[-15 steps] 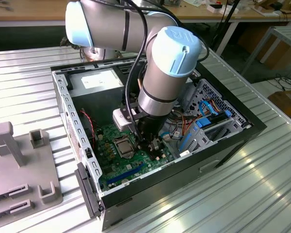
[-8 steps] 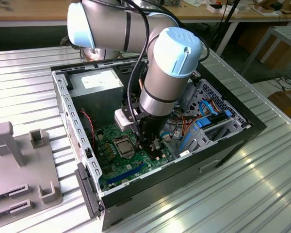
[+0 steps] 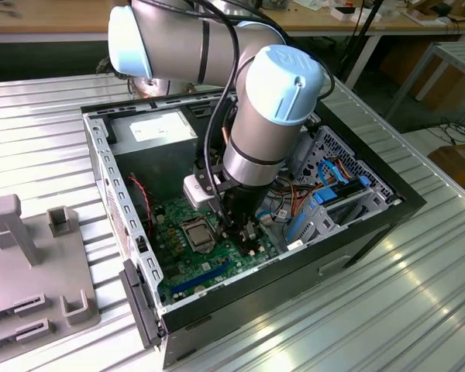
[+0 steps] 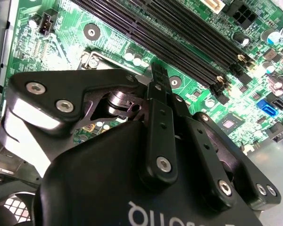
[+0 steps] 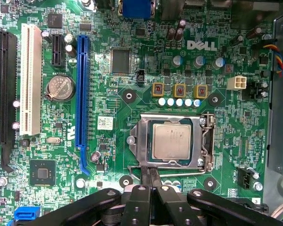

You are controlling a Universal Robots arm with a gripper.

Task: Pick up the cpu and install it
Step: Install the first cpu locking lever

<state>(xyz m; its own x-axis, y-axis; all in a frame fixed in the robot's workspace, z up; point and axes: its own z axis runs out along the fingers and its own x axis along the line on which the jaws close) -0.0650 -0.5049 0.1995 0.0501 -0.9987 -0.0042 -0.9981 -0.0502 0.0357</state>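
Note:
The cpu (image 5: 172,140), a flat silver square, lies inside the metal socket frame (image 5: 205,141) on the green motherboard (image 5: 108,94). In the exterior view the cpu (image 3: 198,231) sits in the socket just to the left of my gripper (image 3: 244,230). My gripper (image 5: 151,172) is shut, its two black fingers pressed together at the socket's edge, right by the thin wire lever (image 5: 188,170). Nothing shows between the fingers. In the second wrist view the gripper (image 4: 159,70) points down at the board, and its body hides most of the socket.
The motherboard lies in an open black computer case (image 3: 372,225) on a ribbed metal table. Black memory slots (image 4: 179,33), a blue slot (image 5: 81,94) and a white slot (image 5: 30,80) surround the socket. Drive cage and cables (image 3: 325,194) stand at the exterior view's right. A grey fixture (image 3: 31,263) sits left.

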